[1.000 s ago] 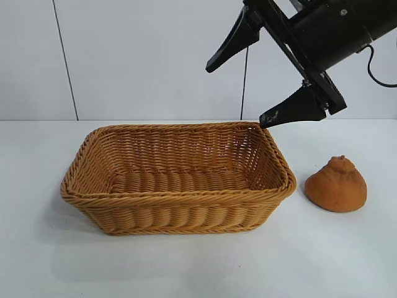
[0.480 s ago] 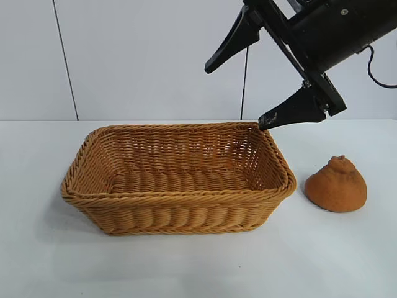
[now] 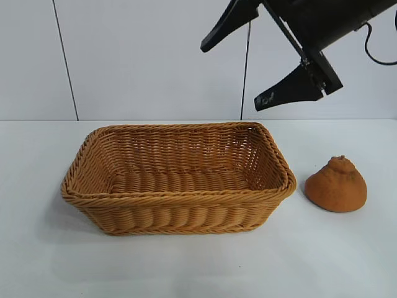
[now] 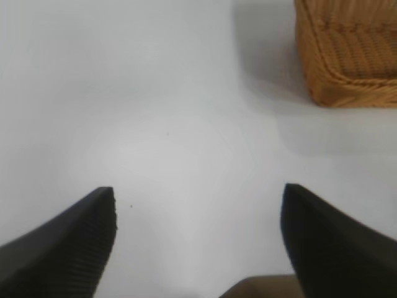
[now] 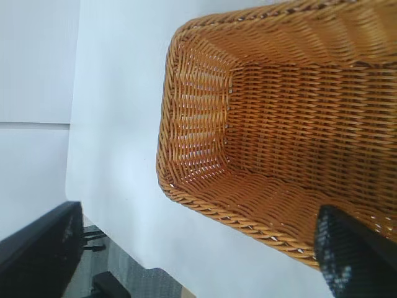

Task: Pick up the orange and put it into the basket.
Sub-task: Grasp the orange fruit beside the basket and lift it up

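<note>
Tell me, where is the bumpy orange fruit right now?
In the exterior view, the bumpy, brownish-orange fruit sits on the white table at the right, beside the tan woven wicker basket but not touching it.

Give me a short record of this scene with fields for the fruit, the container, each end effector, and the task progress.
orange: on the white table, to the right of the basket in the exterior view, apart from it
basket: wicker, rectangular, nothing visible inside
right end effector: open wide, empty, in the air above the basket's far right corner
left end effector: open, empty, over bare table beside the basket
task progress: orange not yet picked up
</note>
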You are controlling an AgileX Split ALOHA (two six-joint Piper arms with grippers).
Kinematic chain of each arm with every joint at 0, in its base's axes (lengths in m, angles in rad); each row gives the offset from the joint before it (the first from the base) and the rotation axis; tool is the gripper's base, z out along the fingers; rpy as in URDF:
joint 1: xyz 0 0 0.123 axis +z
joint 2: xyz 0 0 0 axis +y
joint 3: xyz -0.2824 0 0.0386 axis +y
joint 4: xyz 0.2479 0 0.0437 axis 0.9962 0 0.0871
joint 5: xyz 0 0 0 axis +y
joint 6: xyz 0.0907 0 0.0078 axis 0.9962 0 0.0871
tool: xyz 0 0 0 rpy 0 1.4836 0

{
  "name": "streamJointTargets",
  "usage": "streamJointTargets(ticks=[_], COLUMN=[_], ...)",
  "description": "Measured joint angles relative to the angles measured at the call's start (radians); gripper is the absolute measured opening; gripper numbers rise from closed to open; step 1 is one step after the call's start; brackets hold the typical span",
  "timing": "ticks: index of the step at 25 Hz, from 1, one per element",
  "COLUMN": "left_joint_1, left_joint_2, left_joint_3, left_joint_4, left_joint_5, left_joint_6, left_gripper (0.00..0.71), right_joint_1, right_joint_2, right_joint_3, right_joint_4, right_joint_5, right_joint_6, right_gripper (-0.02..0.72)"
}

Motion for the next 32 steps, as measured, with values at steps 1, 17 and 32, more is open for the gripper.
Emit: streamJointTargets(ticks=[1,17,32], left_joint_1=[0.0,0.0,0.0], left_joint_2=[-0.035,-0.112,-0.112], left_joint_3=[0.0,0.002,0.002], left_joint_4=[0.0,0.0,0.0], left_joint_5=[0.0,-0.001,-0.001], left_joint_6=[0.0,0.0,0.0], left_gripper=[0.529,0.529,0.529], right_joint_1=[0.0,-0.196,-0.209], right_joint_2=[0.0,0.023,0.422], right_joint_3=[-0.026,-0.171,-0.173], right_joint_4=[-0.05,-0.631,-0.649], right_joint_5=[0.009,0.104,0.047], right_joint_6=[0.032,0.371,0.329], right_gripper=[0.694,0.694,0.694])
